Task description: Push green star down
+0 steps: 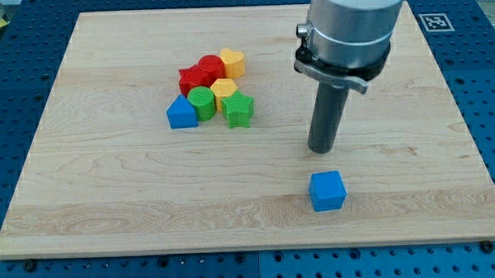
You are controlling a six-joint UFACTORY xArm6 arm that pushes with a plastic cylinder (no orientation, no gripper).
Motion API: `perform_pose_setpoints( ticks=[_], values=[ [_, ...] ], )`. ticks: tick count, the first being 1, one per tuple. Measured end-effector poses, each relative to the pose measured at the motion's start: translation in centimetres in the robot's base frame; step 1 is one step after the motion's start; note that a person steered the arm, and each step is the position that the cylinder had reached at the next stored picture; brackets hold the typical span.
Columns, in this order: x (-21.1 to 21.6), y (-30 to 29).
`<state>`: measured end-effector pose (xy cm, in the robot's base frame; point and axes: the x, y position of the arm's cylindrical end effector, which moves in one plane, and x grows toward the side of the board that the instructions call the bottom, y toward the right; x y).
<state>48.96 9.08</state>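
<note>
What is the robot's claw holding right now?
No claw: my tip holds nothing, sits just behind the blue cube, right of the green star.

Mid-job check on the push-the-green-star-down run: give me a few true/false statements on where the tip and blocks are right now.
1. My tip touches the green star. False: it stands apart, to the star's right in the view.
2. The blue cube lies alone, below my tip in the view. True.
3. The green star sits at the lower right edge of the cluster. True.
4. The green cylinder lies to the right of the star. False: it is to the star's left, beside the blue block.
5. The wooden board holds only two blocks. False: a cluster and a lone cube lie on it.
</note>
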Motion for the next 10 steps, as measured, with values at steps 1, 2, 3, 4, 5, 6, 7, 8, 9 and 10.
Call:
perform_pose_setpoints(
  ticks=[1,2,3,4,5,6,7,8,9,10],
  values=[
    [-4.1,-0.9],
    [-7.6,-3.3],
    [-7.9,-6.7],
    [-7.7,-10.0],
    [-7.7,-11.7],
    [-7.4,-11.7],
    [-5.6,-11.7],
    [-5.6,-11.7],
    [-5.0,-11.7],
    [-4.7,-11.7]
  ],
)
